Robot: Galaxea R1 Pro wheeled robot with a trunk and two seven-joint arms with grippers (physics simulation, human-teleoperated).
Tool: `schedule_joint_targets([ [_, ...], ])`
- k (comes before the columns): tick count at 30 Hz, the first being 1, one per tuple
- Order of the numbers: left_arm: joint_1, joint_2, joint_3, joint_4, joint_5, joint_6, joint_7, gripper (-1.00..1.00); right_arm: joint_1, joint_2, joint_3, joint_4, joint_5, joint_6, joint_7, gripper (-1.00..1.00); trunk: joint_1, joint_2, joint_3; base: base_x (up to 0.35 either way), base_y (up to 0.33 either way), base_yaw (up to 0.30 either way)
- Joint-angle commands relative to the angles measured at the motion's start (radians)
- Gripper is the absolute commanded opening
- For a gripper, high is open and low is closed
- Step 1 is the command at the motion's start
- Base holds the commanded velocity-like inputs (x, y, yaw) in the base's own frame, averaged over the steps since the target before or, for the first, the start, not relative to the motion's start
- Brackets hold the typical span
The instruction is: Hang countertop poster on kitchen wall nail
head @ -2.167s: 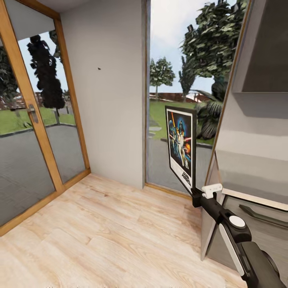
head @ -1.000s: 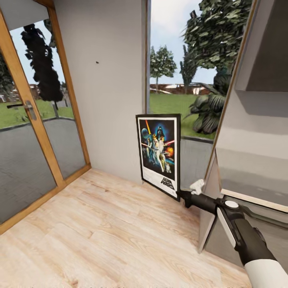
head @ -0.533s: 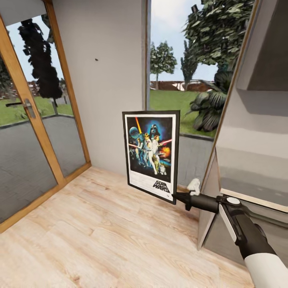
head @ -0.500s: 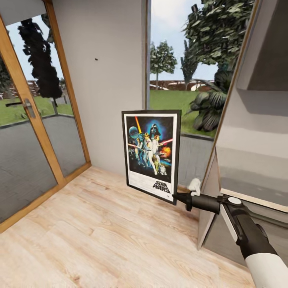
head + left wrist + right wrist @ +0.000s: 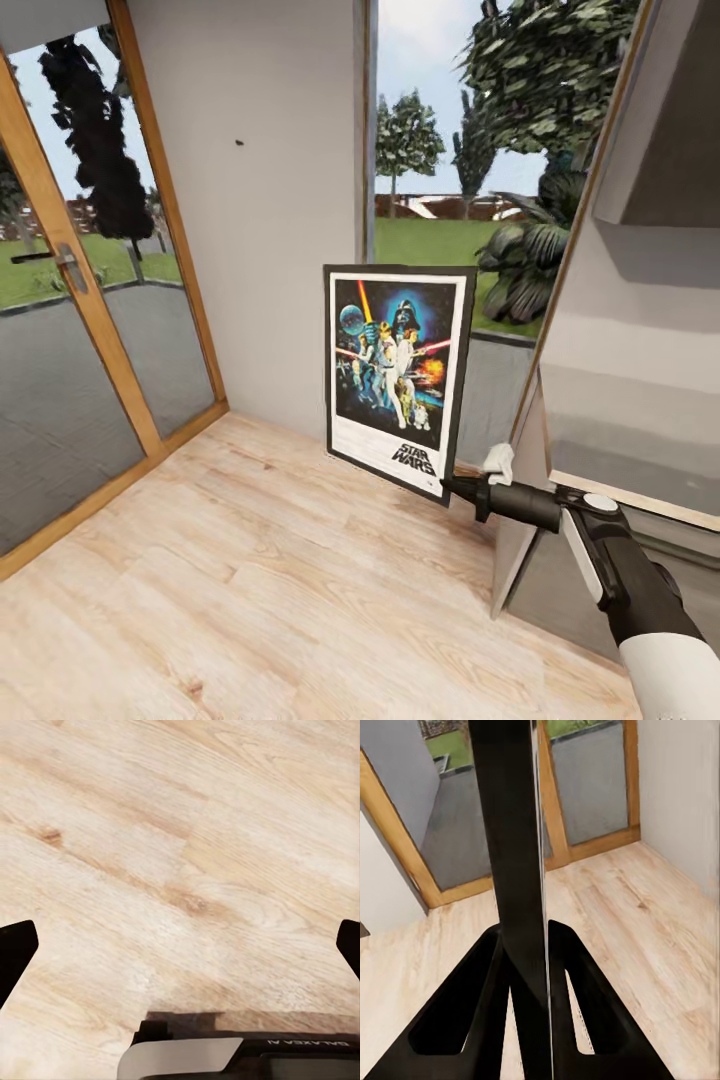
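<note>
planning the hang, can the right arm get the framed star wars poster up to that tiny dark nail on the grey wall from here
Probably not yet. The right gripper grips the black-framed Star Wars poster by its lower corner, well below and right of the tiny dark nail on the light-grey wall. Nothing blocks the way.

"STAR WARS" showing in slanted black lettering on the white lower border of the poster [image 5: 398, 376], partial white characters, seemingly the end of "GALAXEA", showing on a dark robot part [image 5: 300, 1055] in the left wrist view
</note>
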Motion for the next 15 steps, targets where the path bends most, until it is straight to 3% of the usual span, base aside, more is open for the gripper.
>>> schedule_joint_targets([
  [1,0.0,-0.001,0.002,-0.001,0.0,-0.001,0.0,1.0,0.0,0.001,-0.012,0.0,-0.004,0.012,0.006,-1.0,-0.004,0.006,0.002,0.0,0.0,0.0],
  [2,0.0,-0.001,0.002,-0.001,0.0,-0.001,0.0,1.0,0.0,0.001,-0.032,-0.001,-0.005,0.012,0.007,-1.0,-0.008,0.013,0.005,0.0,0.0,0.0],
  [6,0.0,-0.001,0.002,-0.002,0.0,-0.001,0.0,1.0,0.0,0.001,-0.046,-0.001,-0.005,0.012,0.008,-1.0,-0.023,0.041,0.017,0.0,0.0,0.0],
  [15,0.0,-0.001,0.002,-0.002,0.0,-0.001,0.0,1.0,0.001,0.001,-0.051,-0.001,-0.005,0.011,0.008,-1.0,-0.057,0.104,0.045,0.0,0.0,0.0],
])
